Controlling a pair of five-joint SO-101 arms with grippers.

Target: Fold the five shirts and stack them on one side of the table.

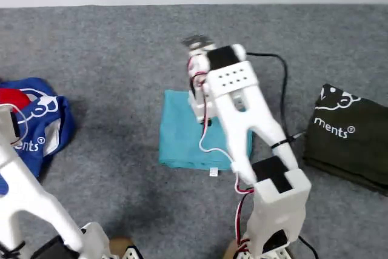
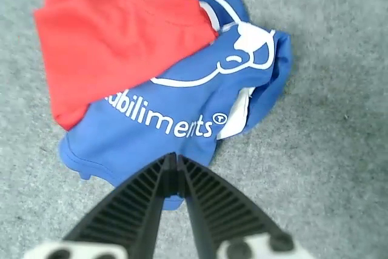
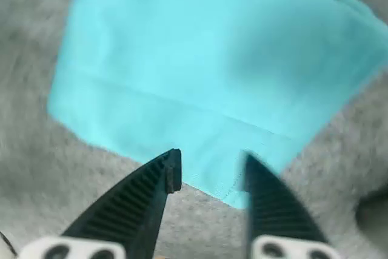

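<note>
Grey table [image 1: 109,47] from high up: a folded teal shirt [image 1: 182,131] lies in the middle, a dark green shirt [image 1: 348,134] far right, a blue shirt [image 1: 36,122] far left. Left wrist: the left gripper [image 2: 176,165] is closed tight, holding nothing, over the blue shirt, which has a red shirt [image 2: 115,34] on it. Right wrist: the right gripper [image 3: 209,174] is spread apart, holding nothing, over the teal shirt's edge.

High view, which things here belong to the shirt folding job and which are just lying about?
Job:
teal shirt, folded, centre
blue shirt, unfolded, red shirt lying on it
dark shirt, folded, at the opposite edge
right gripper, open over the teal shirt
left gripper, shut over the blue shirt

Lying about:
nothing
</note>
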